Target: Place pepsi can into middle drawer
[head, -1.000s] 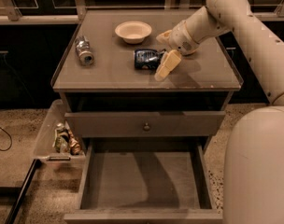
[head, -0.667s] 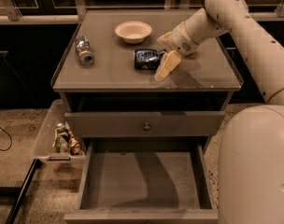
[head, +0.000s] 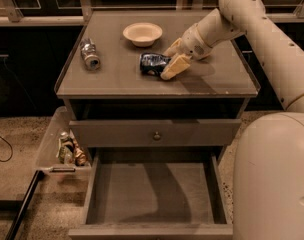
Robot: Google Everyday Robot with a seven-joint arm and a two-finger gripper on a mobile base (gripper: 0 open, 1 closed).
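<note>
The pepsi can, dark blue and dented, lies on its side on the cabinet top, in front of a bowl. My gripper reaches in from the right, low over the top. Its two fingers are apart, one behind and one in front of the can's right end, and the front finger lies against the can. The middle drawer is pulled out at the bottom of the view, its bare floor showing with nothing in it.
A white bowl stands at the back of the top. A silver-grey can lies at the left. A shut drawer front with a knob sits above the open drawer. A clear bin of small items stands at the left. My body fills the right.
My gripper has slid a little to the left, closer around the pepsi can's right end. The can has shifted slightly to the left, and the drawer has not moved.
</note>
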